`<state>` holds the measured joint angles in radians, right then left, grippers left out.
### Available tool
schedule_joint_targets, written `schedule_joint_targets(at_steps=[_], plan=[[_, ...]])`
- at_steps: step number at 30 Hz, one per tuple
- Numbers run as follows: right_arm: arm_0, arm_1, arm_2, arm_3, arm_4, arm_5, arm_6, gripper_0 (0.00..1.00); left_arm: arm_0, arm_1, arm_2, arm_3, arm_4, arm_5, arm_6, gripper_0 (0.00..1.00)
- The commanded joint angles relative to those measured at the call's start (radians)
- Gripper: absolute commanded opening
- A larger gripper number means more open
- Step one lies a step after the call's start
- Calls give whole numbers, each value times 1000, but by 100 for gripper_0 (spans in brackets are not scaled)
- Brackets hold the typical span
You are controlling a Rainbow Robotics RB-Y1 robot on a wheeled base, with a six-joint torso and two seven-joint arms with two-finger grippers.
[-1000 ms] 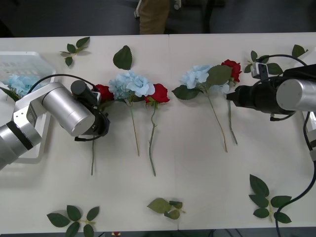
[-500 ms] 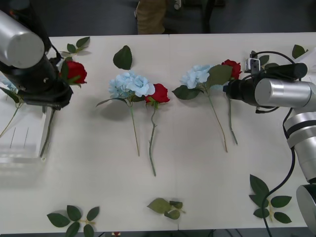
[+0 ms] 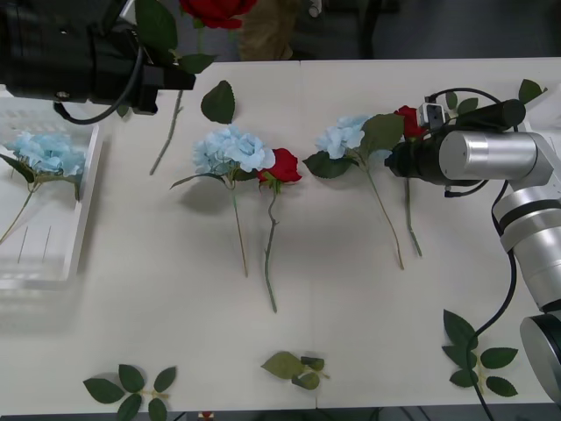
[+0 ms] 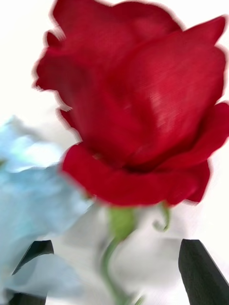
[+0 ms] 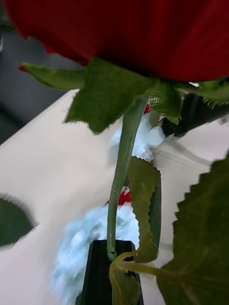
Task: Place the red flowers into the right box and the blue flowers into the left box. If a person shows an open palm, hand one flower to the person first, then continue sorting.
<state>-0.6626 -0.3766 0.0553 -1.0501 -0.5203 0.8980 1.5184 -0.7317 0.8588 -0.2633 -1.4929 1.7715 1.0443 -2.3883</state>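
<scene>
White table (image 3: 351, 298) carries light, floppy flowers; thin stems make the best grip. Left hand (image 5: 112, 267) pinches a raised red rose (image 3: 215, 9) midway along its stem; right hand (image 4: 114, 271) gapes before another rose (image 4: 138, 114).

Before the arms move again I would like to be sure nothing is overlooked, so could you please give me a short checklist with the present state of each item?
1. Left gripper shut on the red rose stem: ok, rose lifted above the table's far edge.
2. Right gripper open at the rose on the table: ok, stem between the fingers.
3. Left box holds only a blue flower: ok.
4. Open palm from the person: cannot tell.
5. Right box reachable: cannot tell.
</scene>
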Motion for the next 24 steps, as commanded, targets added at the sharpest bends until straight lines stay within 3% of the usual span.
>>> schedule_joint_targets(at_steps=[1, 8, 12, 18, 24], plan=[[-11, -16, -84, -139, -141, 140, 13, 75, 18, -130, -11, 49, 181, -27, -161, 0], [48, -85, -224, -349, -376, 414, 46, 75, 18, -238, -137, 34, 324, -214, -317, 0], [106, -100, -322, -406, -558, 484, 147, 75, 18, -282, -175, 36, 376, -294, -317, 0], [271, -139, -384, -412, -883, 464, 445, 75, 20, -325, -194, 36, 405, -314, -317, 0], [468, -186, -301, -412, -1273, 358, 778, 75, 23, -311, -194, 36, 408, -314, -317, 0]])
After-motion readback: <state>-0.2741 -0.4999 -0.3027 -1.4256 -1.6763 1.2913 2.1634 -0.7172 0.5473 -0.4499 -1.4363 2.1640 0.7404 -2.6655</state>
